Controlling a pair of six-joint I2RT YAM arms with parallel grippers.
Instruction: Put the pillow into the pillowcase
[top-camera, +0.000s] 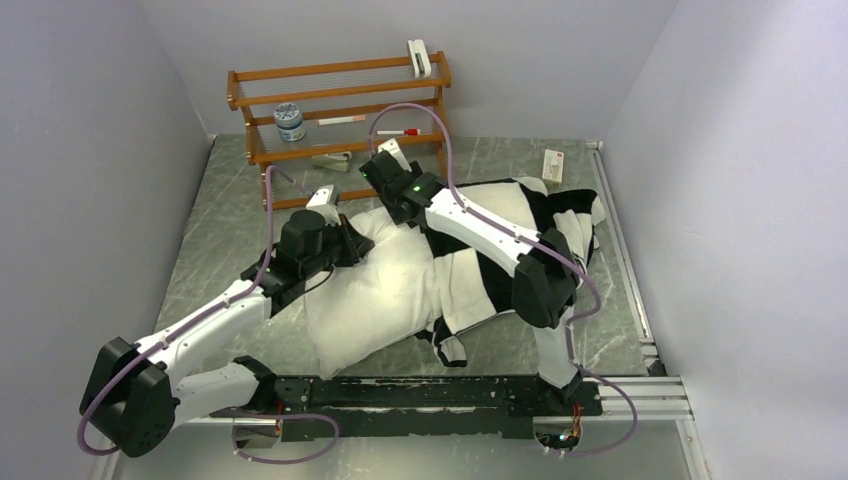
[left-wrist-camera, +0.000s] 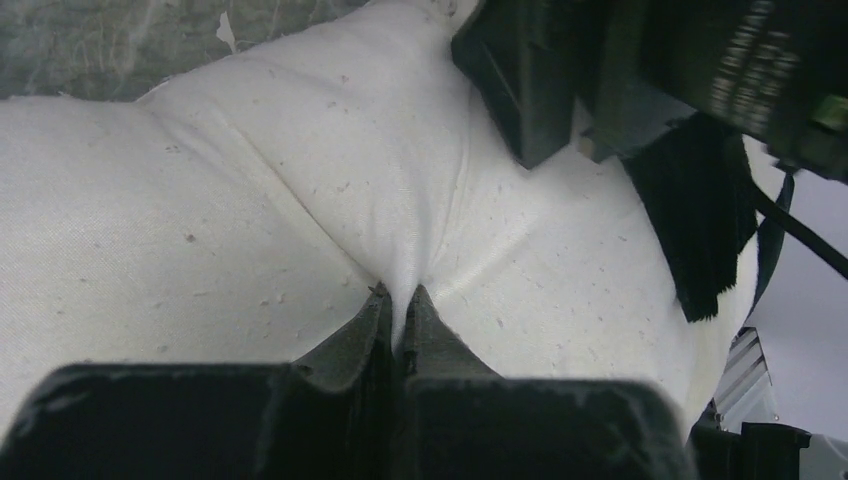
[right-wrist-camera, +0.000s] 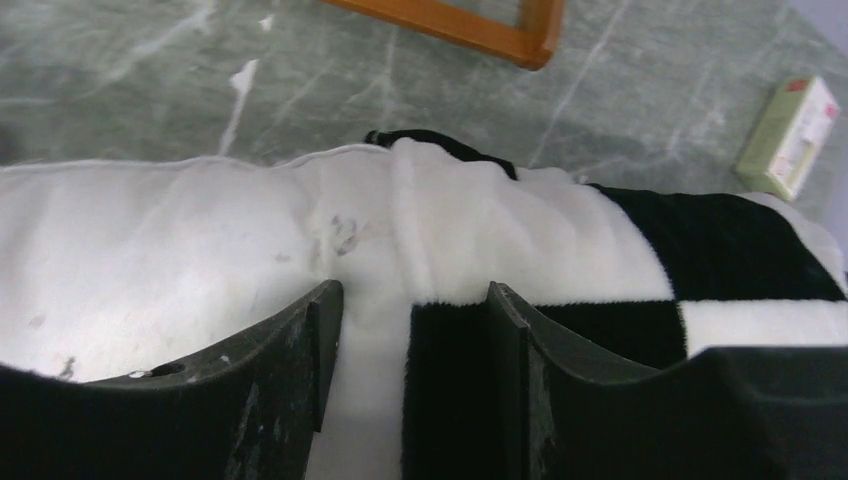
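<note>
- The pillow (top-camera: 370, 290) lies across the middle of the table (top-camera: 225, 240). Its left part is bare and its right part is tucked inside the pillowcase (top-camera: 575, 215).
- The pillowcase spreads over the right half of the table, with its open edge running across the pillow.
- The left end effector (left-wrist-camera: 400, 295) is closed, pinching a raised fold of the pillow's white cloth between its fingertips. Creases fan out from the pinch.
- In the left wrist view, a black square of the pillowcase (left-wrist-camera: 700, 220) shows at the right, beyond the pillow (left-wrist-camera: 200, 230).
- The right end effector (right-wrist-camera: 410, 290) stands with its jaws apart, holding nothing. It hangs low over the pillowcase's edge where that edge meets the pillow: the left finger is above the bare pillow (right-wrist-camera: 150, 260), the right finger above the plush checkered cloth (right-wrist-camera: 720, 230).
- A wooden rack (top-camera: 340, 100) stands at the far edge of the table, with a small jar (top-camera: 290, 122) on its shelf.
- A small box (top-camera: 553, 163) lies on the table just beyond the pillowcase's far corner.
</note>
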